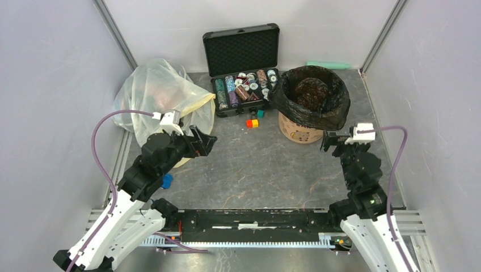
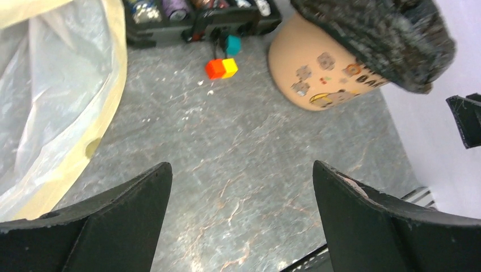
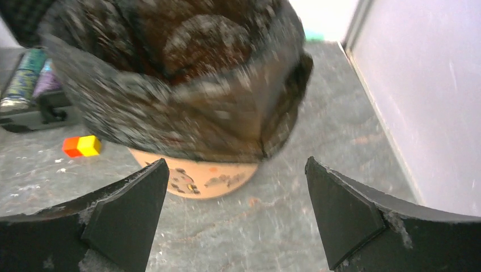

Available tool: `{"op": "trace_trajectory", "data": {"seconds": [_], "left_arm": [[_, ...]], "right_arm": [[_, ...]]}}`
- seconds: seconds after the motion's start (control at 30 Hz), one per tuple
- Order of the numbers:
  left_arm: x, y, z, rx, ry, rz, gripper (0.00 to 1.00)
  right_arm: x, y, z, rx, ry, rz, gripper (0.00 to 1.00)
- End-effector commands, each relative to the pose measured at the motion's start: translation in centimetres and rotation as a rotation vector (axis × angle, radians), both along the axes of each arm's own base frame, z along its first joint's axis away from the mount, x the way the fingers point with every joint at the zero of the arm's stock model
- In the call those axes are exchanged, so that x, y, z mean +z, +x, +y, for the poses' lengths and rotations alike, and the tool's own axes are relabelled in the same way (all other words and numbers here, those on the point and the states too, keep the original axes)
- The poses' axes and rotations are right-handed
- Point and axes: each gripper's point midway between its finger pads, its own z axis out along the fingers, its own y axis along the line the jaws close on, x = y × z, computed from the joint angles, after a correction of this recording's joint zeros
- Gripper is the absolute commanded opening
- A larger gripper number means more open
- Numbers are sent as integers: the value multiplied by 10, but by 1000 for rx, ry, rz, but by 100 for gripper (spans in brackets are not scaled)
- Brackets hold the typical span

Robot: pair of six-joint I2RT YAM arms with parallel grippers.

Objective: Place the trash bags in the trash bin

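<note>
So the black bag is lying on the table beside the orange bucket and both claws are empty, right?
No. The black bag sits inside the orange bucket, folded over its rim; the top view shows it. The left gripper and right gripper are empty.

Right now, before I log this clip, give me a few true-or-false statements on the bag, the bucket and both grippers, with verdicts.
1. The glossy black crinkled plastic bag lines the round peach-orange plastic bucket, draped over its rim. True.
2. The left gripper is shut on the black bag. False: its jaws stand open and empty.
3. The right gripper is open and faces the bucket. True.
4. The black foam-lined case of chips is closed. False: its lid stands open.
5. The big translucent yellowish-clear bag sits inside the bucket. False: it lies on the table at the far left, apart from the bucket.
</note>
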Motion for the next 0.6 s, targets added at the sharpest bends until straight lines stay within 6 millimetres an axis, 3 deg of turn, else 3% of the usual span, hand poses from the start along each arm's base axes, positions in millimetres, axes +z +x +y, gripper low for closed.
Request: {"op": "trace_trajectory", "data": {"seconds": [0.0,0.17,0.37,0.57], "left_arm": [[-21,-3,15,46,52,11,100],[-35,-3,22,66,57,-36,100],[-58,10,17,82,42,-80,100],[-87,35,24,177,80,-111,100]], "right_arm": [[-18,-7,-25,-163,182,-129,98],[-69,-8,-32,-207,226,-161,98],[-140,3,-40,-270,130,-100,98],[-152,14,-25,-157,-26,-98,98]]}}
